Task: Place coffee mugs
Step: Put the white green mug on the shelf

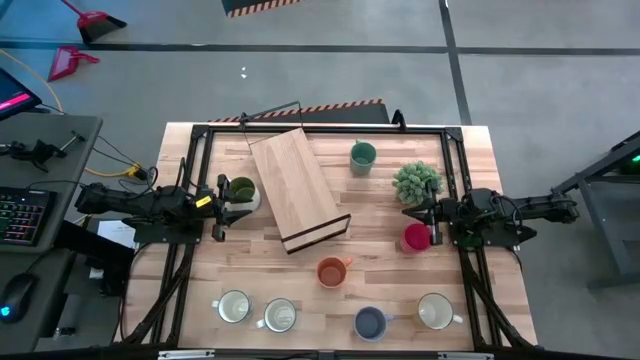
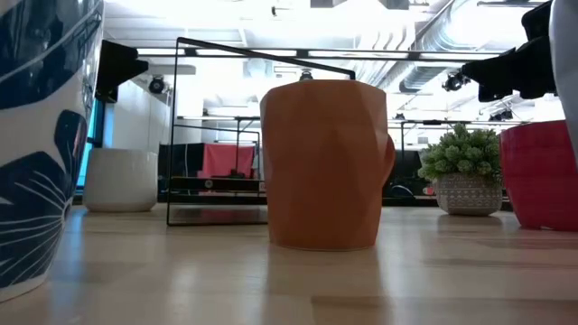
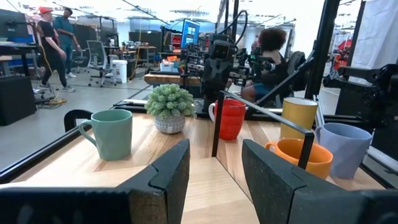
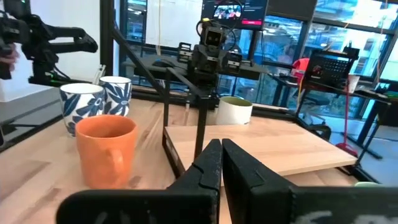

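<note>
plant (image 1: 417, 181) beside red mug (image 1: 416, 237), right gripper (image 1: 424, 222)

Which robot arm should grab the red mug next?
Probably the right. In the high view the right gripper sits right beside the red mug, though its fingers look closed. The left gripper is across the table by the olive mug.

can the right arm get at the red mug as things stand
Probably yes: the red mug stands right beside the right hand, with nothing between them, though its fingers look shut and would need to open first.
</note>
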### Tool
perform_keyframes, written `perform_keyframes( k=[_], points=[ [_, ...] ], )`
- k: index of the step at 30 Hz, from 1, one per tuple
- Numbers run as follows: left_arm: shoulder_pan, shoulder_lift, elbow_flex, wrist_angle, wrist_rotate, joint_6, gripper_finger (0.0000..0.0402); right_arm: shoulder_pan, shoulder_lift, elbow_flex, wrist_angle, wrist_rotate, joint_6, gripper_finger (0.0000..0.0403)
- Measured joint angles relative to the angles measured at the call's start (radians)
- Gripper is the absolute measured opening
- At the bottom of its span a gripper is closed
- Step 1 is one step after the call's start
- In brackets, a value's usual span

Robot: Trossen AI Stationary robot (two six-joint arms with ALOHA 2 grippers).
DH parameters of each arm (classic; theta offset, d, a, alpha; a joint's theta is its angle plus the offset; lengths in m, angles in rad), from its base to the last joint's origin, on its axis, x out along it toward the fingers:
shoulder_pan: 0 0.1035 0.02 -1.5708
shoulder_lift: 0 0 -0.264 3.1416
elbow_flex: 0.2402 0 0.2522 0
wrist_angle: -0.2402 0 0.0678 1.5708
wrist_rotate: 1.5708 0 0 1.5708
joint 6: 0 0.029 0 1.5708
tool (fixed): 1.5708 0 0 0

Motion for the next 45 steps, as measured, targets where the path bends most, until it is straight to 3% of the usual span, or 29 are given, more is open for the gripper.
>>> perform_keyframes(
  k=[27,33,38,45],
  points=[
    [-0.001,0.0,0.0,0.033,0.004,-0.016,0.0135,0.0,0.0,0.0,0.0,-0.001,-0.038,0.0],
    [-0.001,0.0,0.0,0.117,0.002,0.004,0.0135,0.0,0.0,0.0,0.0,-0.001,0.011,0.0],
    [0.0,0.0,0.0,0.213,-0.089,0.053,0.0135,0.0,0.0,0.0,0.009,0.015,0.046,0.0],
    [0.0,0.005,0.129,0.186,-0.103,0.132,0.0135,0.0,0.001,0.01,0.085,0.107,0.125,0.0]
  ],
)
